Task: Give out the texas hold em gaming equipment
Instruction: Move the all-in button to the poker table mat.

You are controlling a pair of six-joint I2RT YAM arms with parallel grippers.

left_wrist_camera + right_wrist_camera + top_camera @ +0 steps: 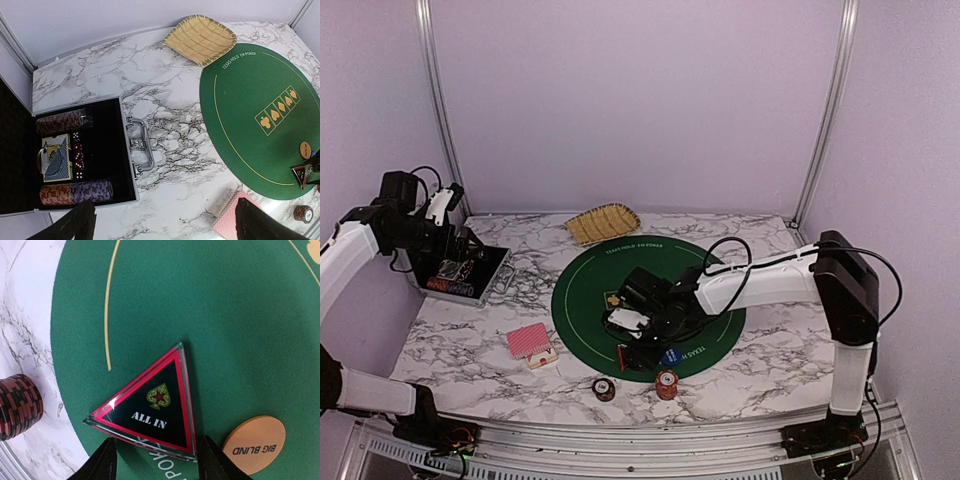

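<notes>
right gripper point(157, 462) low over the green mat point(210, 300), jaws apart either side of the black triangular button point(150, 407) lying on it, possibly touching, grip unclear, orange round button point(254, 444) just beside, left gripper point(165, 225) above the marble table point(165, 90) near the black metal case point(112, 145), jaws spread wide
</notes>
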